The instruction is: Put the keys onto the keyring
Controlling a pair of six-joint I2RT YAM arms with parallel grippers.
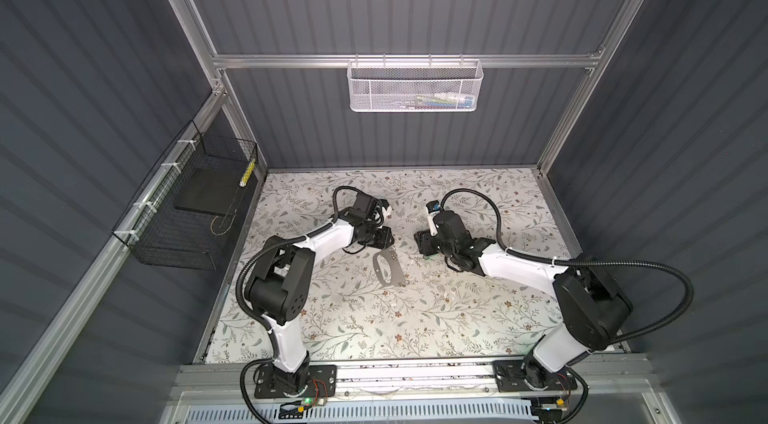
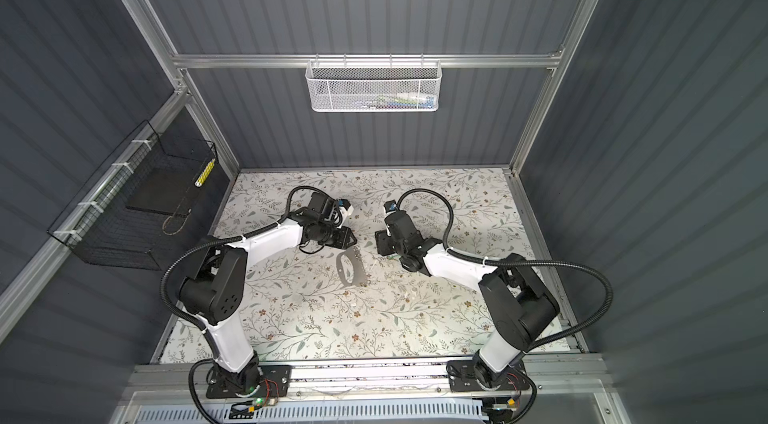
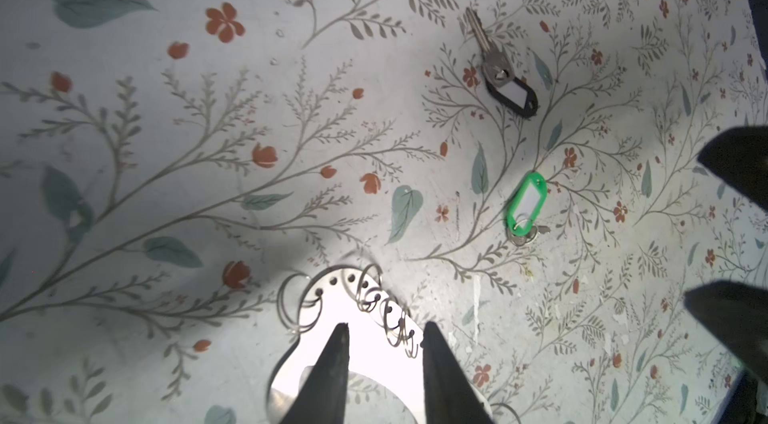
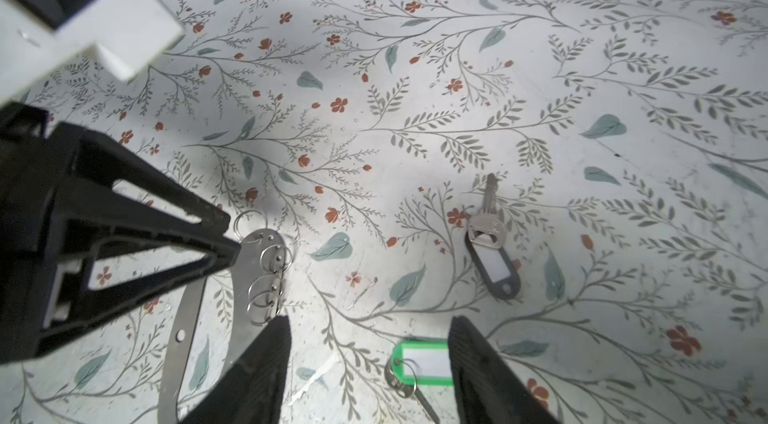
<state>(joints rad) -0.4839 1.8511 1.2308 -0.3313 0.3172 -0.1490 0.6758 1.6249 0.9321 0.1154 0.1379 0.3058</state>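
On the floral tabletop (image 1: pixel 374 318), the right gripper (image 4: pixel 370 320) gapes astride the keyring (image 4: pixel 424 361), the left gripper (image 3: pixel 385 324) narrowly parted over a ring-hung metal plate (image 3: pixel 336 297).

Right gripper (image 4: pixel 370 322) is standing with jaws well apart over the floral table (image 4: pixel 540 68). The keyring (image 4: pixel 424 361), a green tag with a key at its ring, is lying between the fingers (image 4: pixel 490 376), close against one. A black-tagged key (image 4: pixel 492 259) is lying ahead of that fingertip. Beyond the opposite finger, the left gripper (image 4: pixel 232 234) is meeting a metal plate (image 4: pixel 249 272) carrying spare rings.
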